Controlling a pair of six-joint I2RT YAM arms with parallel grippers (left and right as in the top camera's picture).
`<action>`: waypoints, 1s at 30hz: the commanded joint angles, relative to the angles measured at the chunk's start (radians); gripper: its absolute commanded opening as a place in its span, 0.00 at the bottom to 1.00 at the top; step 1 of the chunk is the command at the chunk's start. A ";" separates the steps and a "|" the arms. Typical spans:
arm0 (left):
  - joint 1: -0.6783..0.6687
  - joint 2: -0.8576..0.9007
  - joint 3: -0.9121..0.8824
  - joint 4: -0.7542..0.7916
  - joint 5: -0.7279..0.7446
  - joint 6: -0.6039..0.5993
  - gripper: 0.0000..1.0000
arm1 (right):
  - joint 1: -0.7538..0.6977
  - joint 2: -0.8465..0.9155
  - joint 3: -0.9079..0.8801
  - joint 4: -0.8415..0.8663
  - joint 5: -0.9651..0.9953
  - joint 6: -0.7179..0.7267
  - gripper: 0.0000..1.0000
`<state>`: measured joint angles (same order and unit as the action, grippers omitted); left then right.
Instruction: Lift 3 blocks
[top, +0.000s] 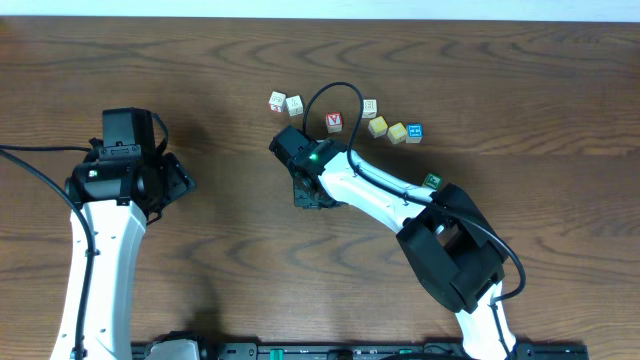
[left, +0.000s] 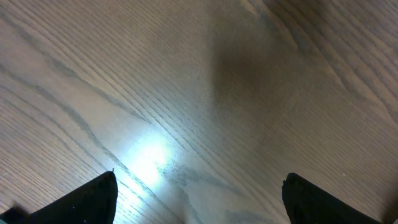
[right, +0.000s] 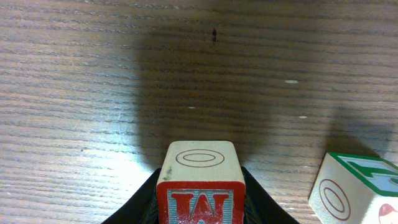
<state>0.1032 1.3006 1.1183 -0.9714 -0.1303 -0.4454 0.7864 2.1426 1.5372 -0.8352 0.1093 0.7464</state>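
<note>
The wooden worktop (top: 200, 60) is the biggest thing here, bare over most of its width. My left arm (top: 100, 230) stands off at its own side, well apart from every block. It has no part in this step, I judge, so the left fingers (left: 93, 199) are spread wide over plain wood with nothing between them. My right arm (top: 380, 195) reaches across to the middle. Beyond it, a loose row of cubes (top: 397, 133) lies along the far side, among them the red V cube (top: 334, 122) and the blue-faced cube (top: 413, 132), which are not mine to take. From the right wrist, the right fingers (right: 137, 208) lie against both sides of the red M block (right: 200, 180), so I take them as closed on it. Its ringed face is at the side and its letter faces the camera. I took it square on its flat sides so it should not twist. Whether it has left the wood I cannot tell. The green-faced block (right: 351, 186) sits just beside it to the right, apart from my fingers and close enough to be my likely next pick. I can pick out pale blocks in the far row.
</note>
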 joint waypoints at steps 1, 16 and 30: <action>0.004 0.003 0.004 -0.004 -0.010 -0.005 0.85 | -0.019 -0.003 0.004 -0.016 0.024 -0.015 0.27; 0.004 0.003 0.004 -0.004 -0.009 -0.005 0.85 | -0.055 -0.003 0.005 -0.056 -0.035 -0.014 0.28; 0.004 0.003 0.004 -0.004 -0.009 -0.005 0.85 | -0.059 -0.006 0.061 -0.127 -0.035 -0.027 0.50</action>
<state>0.1032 1.3006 1.1183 -0.9714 -0.1303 -0.4454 0.7376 2.1418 1.5490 -0.9455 0.0742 0.7330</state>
